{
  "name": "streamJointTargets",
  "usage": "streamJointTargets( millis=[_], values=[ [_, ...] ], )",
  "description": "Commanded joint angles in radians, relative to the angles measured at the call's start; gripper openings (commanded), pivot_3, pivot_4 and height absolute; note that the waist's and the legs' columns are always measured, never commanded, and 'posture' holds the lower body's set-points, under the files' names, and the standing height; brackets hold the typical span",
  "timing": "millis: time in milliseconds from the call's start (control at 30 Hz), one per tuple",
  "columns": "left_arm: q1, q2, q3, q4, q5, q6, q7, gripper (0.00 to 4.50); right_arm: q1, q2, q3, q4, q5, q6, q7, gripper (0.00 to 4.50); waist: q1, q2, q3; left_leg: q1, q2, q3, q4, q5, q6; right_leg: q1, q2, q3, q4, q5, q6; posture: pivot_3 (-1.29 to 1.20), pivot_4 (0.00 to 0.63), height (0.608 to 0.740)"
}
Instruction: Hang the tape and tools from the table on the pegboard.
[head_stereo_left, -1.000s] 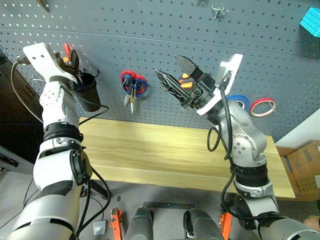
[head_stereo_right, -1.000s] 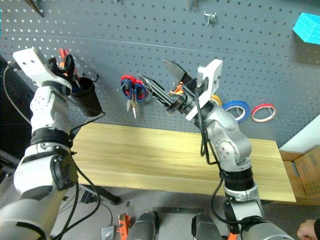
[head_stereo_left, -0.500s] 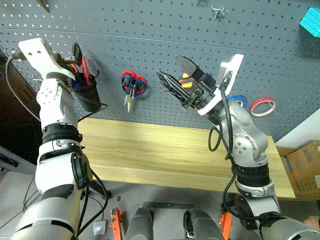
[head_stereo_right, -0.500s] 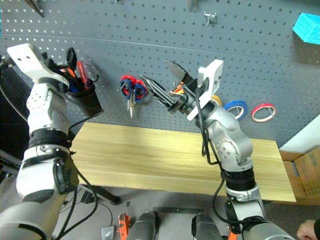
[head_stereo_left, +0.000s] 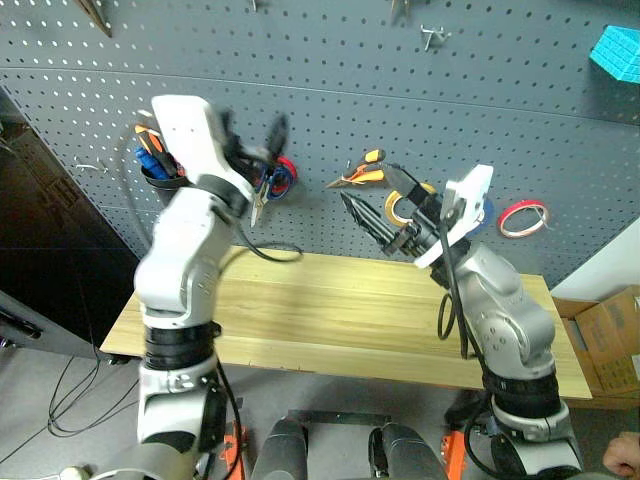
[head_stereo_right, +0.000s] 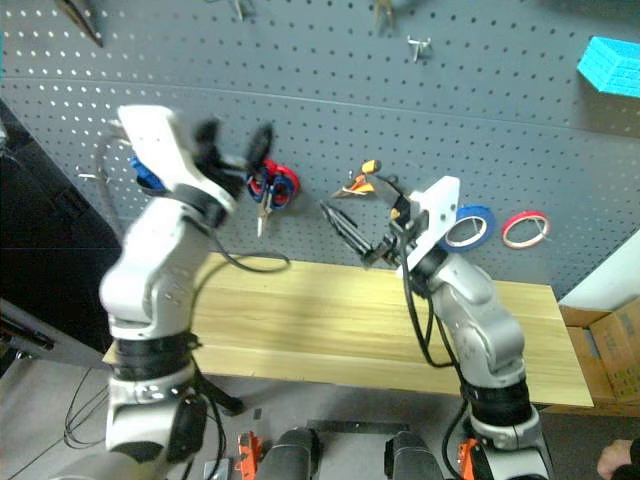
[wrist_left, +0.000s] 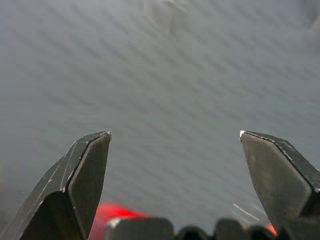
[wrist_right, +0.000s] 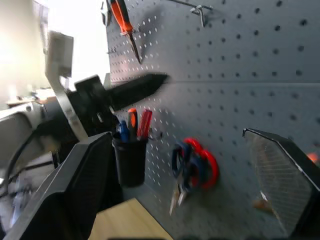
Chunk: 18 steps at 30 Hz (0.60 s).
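The dark grey pegboard (head_stereo_left: 330, 90) rises behind the light wood table (head_stereo_left: 330, 310). On it hang the blue tape (head_stereo_right: 470, 228) and the orange-and-black pliers (head_stereo_left: 362, 176). The red-handled screwdriver (wrist_right: 145, 124) stands in a black cup (wrist_right: 130, 162) with a blue and an orange one. My left gripper (head_stereo_right: 235, 140) is open and holds nothing, up in front of the red-handled scissors (head_stereo_left: 272, 178). My right gripper (head_stereo_right: 350, 205) is also open and holds nothing. It sits just below the pliers and points at the board.
A yellow roll (head_stereo_left: 400, 207) and a red roll (head_stereo_right: 527, 228) hang beside the blue tape. A bare metal hook (head_stereo_left: 432, 38) sticks out higher up, and a light blue block (head_stereo_left: 615, 50) sits at the top right. A cardboard box (head_stereo_left: 610, 340) stands right of the table, a person's hand (head_stereo_left: 625, 455) below it.
My left gripper opened, left the red-handled screwdriver in the cup and swung right to the red-handled scissors. My right gripper sank a little. The camera view shifted too.
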<state>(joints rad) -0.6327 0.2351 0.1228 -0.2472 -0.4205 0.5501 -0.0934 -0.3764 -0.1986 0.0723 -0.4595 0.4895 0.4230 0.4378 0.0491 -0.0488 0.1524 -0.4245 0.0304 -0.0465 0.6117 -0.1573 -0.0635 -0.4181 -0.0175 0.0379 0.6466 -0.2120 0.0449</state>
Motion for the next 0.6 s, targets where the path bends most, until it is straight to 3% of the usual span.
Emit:
streamJointTargets(
  millis=[33, 267, 467, 600],
  values=[
    [0.032, -0.040, -0.021, -0.076, -0.027, 0.046, 0.013, 4.44, 0.084, -0.044, 0.023, -0.084, -0.085, -0.007, -0.043, 4.50, -0.007, 0.001, -0.003, 0.002, 0.000, 0.000, 0.000, 0.000, 0.000, 0.002, 0.000, 0.001, 0.000, 0.000, 0.000, 0.11, 0.055, 0.740],
    [0.310, -0.039, -0.009, 0.017, 0.014, 0.018, -0.027, 4.44, 0.327, -0.106, -0.015, 0.006, -0.373, 0.064, -0.290, 4.50, -0.044, 0.012, -0.041, 0.018, 0.000, 0.007, -0.001, -0.001, 0.000, 0.013, -0.001, 0.006, -0.004, -0.004, -0.006, 0.05, 0.040, 0.740],
    [0.422, 0.013, 0.034, 0.152, 0.077, -0.064, -0.052, 4.44, 0.401, -0.047, -0.128, 0.020, -0.409, 0.051, -0.397, 4.50, -0.065, 0.013, -0.044, 0.019, 0.000, 0.008, -0.001, -0.004, -0.005, 0.012, -0.001, 0.006, -0.004, -0.004, -0.006, 0.02, 0.020, 0.740],
    [0.421, 0.010, 0.065, 0.166, 0.071, -0.073, -0.059, 4.44, 0.419, -0.018, -0.159, 0.028, -0.423, 0.033, -0.429, 4.50, -0.075, 0.017, -0.052, 0.016, 0.002, 0.005, -0.002, -0.005, -0.004, 0.013, -0.001, 0.001, -0.020, -0.003, -0.006, 0.01, 0.008, 0.740]
  ],
)
